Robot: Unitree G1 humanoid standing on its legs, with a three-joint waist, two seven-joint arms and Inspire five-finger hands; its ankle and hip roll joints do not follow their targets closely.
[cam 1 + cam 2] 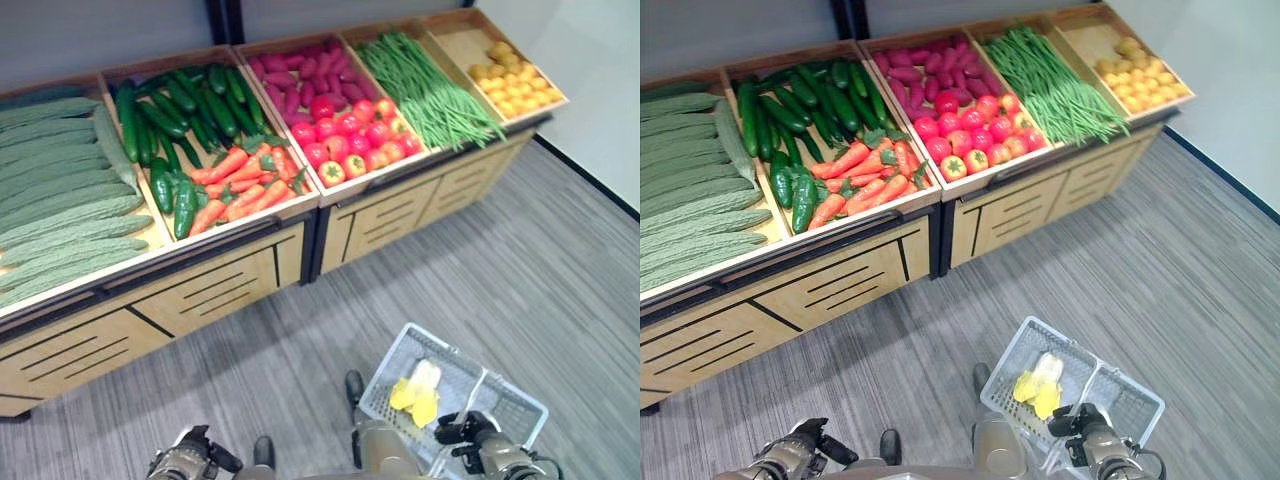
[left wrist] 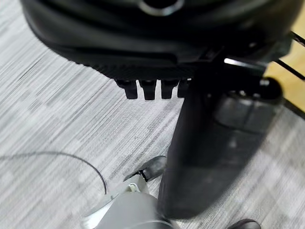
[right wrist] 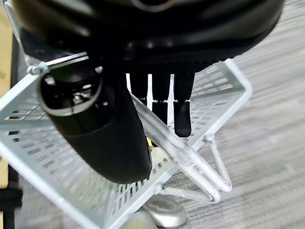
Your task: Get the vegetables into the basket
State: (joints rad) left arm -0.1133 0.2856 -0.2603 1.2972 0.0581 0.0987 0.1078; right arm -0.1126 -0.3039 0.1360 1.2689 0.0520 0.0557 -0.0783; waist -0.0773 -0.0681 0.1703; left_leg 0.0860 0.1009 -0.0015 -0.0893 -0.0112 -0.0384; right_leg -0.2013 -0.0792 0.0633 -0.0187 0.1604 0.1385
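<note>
Right wrist view: my right hand [image 3: 143,71] is curled round the clear handle [image 3: 186,157] of the white wire basket [image 3: 57,143], thumb on one side and fingers [image 3: 182,117] hooked over the other, so I have the basket by its handle. From the head, the basket [image 1: 520,405] hangs at about 5 o'clock, low over the grey carpet [image 1: 560,280], with a pale yellow vegetable [image 1: 417,392] lying in its near half; what kind it is I cannot tell. My right hand [image 1: 470,432] sits at the basket's lower edge. My left hand [image 2: 152,88] hangs at 7 o'clock over the carpet, holding nothing; in its wrist view the fingers show as short stubs under the palm, spread open. The wooden display stand [image 1: 230,285] runs from 9 o'clock across to 1 o'clock, well apart from the basket. Its bins, left to right: long pale green gourds [image 1: 60,200]; dark cucumbers [image 1: 190,105] at the back with orange carrots [image 1: 245,185] and green peppers [image 1: 172,195] in front; purple sweet potatoes [image 1: 300,75] behind red tomatoes [image 1: 350,135]; green beans [image 1: 425,85]; and small yellow produce [image 1: 515,80] at the far right end. All of these lie in their bins, none touched by either hand.
</note>
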